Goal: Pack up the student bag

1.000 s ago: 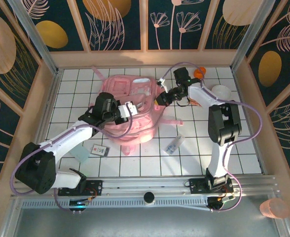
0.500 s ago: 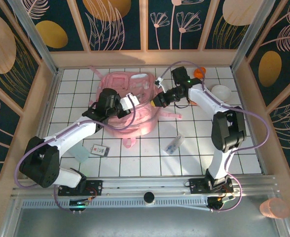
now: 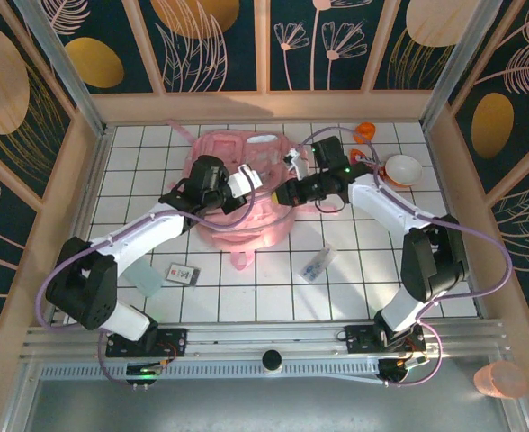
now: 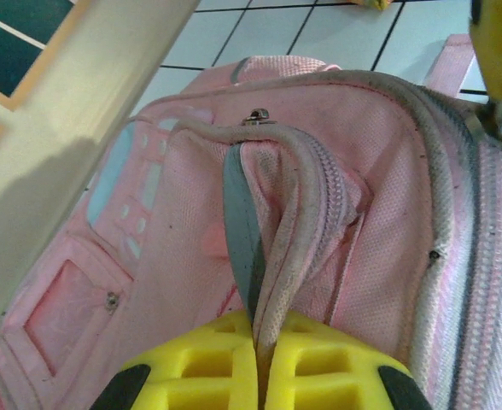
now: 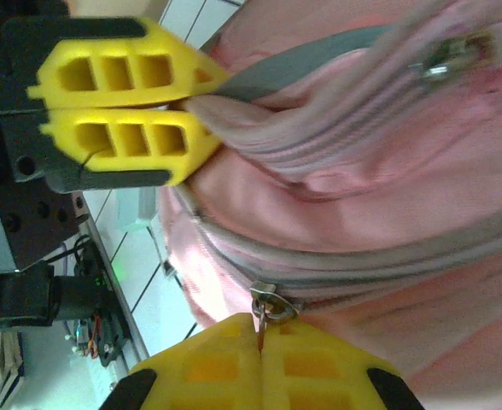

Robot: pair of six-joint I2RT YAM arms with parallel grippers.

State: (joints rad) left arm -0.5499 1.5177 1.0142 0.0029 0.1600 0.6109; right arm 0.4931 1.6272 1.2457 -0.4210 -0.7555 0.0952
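Note:
The student bag (image 3: 233, 148), pale pink with zips and front pockets, lies at the back middle of the tiled table. My left gripper (image 3: 257, 186) is over the middle of the bag. In the left wrist view it (image 4: 259, 331) is shut on a fold of the bag's (image 4: 379, 213) zip edge and grey trim. From the right my other gripper (image 3: 287, 192) reaches in close beside it. In the right wrist view it (image 5: 260, 329) is shut on a metal zip pull (image 5: 266, 301) of the bag (image 5: 388, 171). The left gripper (image 5: 201, 96) shows there too, pinching the fold.
A small printed card (image 3: 183, 273) and a translucent blue piece (image 3: 147, 277) lie front left of the bag. A white packet (image 3: 317, 264) lies front right. A white bowl (image 3: 401, 168) and an orange object (image 3: 363, 131) sit at the back right. Wooden walls enclose the table.
Both grippers stayed shut while the bag was drawn toward the back and bunched up. The left gripper moved back and right. The right arm's elbow swung out to the right.

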